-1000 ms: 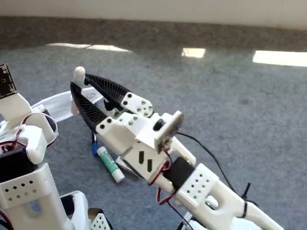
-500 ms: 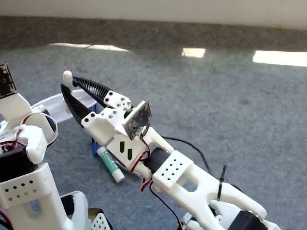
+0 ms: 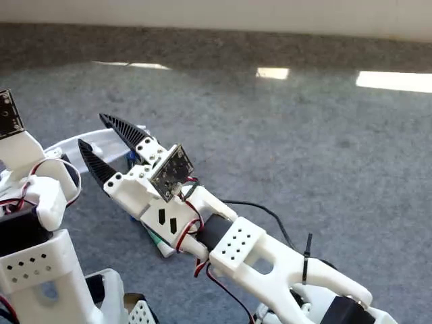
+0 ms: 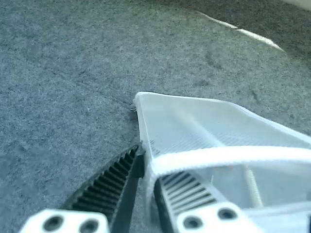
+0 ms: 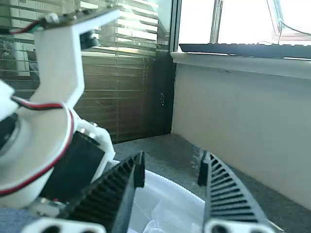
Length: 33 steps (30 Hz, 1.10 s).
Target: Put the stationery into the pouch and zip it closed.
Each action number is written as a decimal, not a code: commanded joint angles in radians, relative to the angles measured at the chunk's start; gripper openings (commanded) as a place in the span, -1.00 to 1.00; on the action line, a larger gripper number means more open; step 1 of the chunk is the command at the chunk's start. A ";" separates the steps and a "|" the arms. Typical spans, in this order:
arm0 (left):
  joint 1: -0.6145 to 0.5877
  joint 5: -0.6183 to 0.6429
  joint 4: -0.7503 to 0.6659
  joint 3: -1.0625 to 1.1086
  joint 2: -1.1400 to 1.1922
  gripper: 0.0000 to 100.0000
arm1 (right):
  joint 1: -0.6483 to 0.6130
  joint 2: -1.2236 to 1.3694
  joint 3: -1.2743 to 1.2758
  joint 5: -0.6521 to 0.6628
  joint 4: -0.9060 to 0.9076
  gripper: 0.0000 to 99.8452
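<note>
Beneath the right arm (image 3: 236, 246), a green tube (image 3: 160, 244) lies near the pouch (image 3: 81, 145).

White plastic arms (image 3: 270, 260) carry a black ribbed tool (image 3: 91, 129), red-black cables (image 3: 177, 237), screws (image 3: 119, 178).

Tabletop (image 3: 337, 155): grey carpet-like cloth, short rough nap, matt.
Pouch (image 4: 209, 126): white translucent mesh, fine woven grain, slight sheen. Rim band opaque white, smoother.
Right gripper (image 3: 91, 129): fingers (image 3: 125, 128) black plastic, ribbed inner faces, matt. Body white plastic, smooth, matt, dark screw heads.
Left gripper (image 4: 146, 167): same black ribbed plastic, white plastic base.
Tube (image 3: 164, 250): green-and-white plastic, smooth, glossy.
</note>
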 commanded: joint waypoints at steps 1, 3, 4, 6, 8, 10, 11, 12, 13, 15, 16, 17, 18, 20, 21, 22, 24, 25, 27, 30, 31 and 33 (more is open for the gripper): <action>0.016 0.011 -0.021 -0.015 0.004 -0.99 | -0.008 -0.015 -0.012 0.006 0.005 -0.65; 0.016 0.011 -0.021 -0.015 0.004 -0.99 | -0.008 -0.015 -0.012 0.006 0.005 -0.65; 0.016 0.011 -0.021 -0.015 0.004 -0.99 | -0.008 -0.015 -0.012 0.006 0.005 -0.65; 0.013 0.011 -0.021 -0.015 0.004 -0.99 | -0.010 -0.015 -0.012 0.006 0.007 -0.65; 0.012 0.011 -0.021 -0.015 0.004 -0.98 | -0.007 -0.016 -0.012 0.005 0.007 -0.65; 0.010 0.009 -0.021 -0.015 0.004 -0.98 | -0.004 -0.021 -0.012 0.003 0.008 -0.65; 0.008 0.009 -0.025 -0.015 0.004 -0.98 | -0.001 -0.030 -0.010 0.003 0.010 -0.65; 0.005 0.006 -0.026 -0.015 0.004 -0.98 | 0.004 -0.044 -0.012 0.002 0.031 -0.65; -0.008 0.006 -0.026 -0.015 0.004 -0.98 | 0.004 -0.064 -0.012 0.002 0.073 -0.65; -0.041 0.006 -0.028 -0.016 0.004 -0.98 | 0.005 -0.111 -0.015 0.002 0.182 -0.65; -0.056 0.006 -0.028 -0.018 0.004 -0.98 | 0.005 -0.137 -0.022 0.002 0.223 -0.65; -0.073 0.008 -0.029 -0.018 0.004 -0.98 | 0.007 -0.159 -0.041 0.002 0.263 -0.65; -0.085 0.009 -0.029 -0.019 0.004 -0.98 | 0.007 -0.180 -0.056 0.002 0.298 -0.65; -0.107 0.009 -0.029 -0.021 0.002 -0.98 | 0.008 -0.216 -0.085 0.002 0.383 -0.65; -0.117 0.009 -0.029 -0.021 0.002 -0.98 | 0.008 -0.229 -0.099 0.002 0.423 -0.65; -0.128 0.009 -0.029 -0.021 0.002 -0.99 | 0.008 -0.240 -0.116 0.002 0.461 -0.65; -0.150 0.009 -0.029 -0.021 0.002 -0.99 | 0.008 -0.257 -0.153 0.002 0.539 -0.65; -0.162 0.011 -0.029 -0.021 0.002 -0.99 | 0.010 -0.265 -0.173 0.002 0.581 -0.65; -0.186 0.011 -0.029 -0.021 0.002 -0.99 | 0.025 -0.271 -0.216 0.002 0.664 -0.65; -0.222 0.012 -0.029 -0.021 0.002 -0.99 | 0.038 -0.271 -0.280 0.002 0.783 -0.65; -0.231 0.012 -0.029 -0.021 0.002 -0.99 | 0.048 -0.271 -0.289 0.002 0.822 -0.65; -0.251 0.029 -0.029 -0.021 0.002 -0.99 | 0.065 -0.268 -0.300 0.002 0.898 -0.65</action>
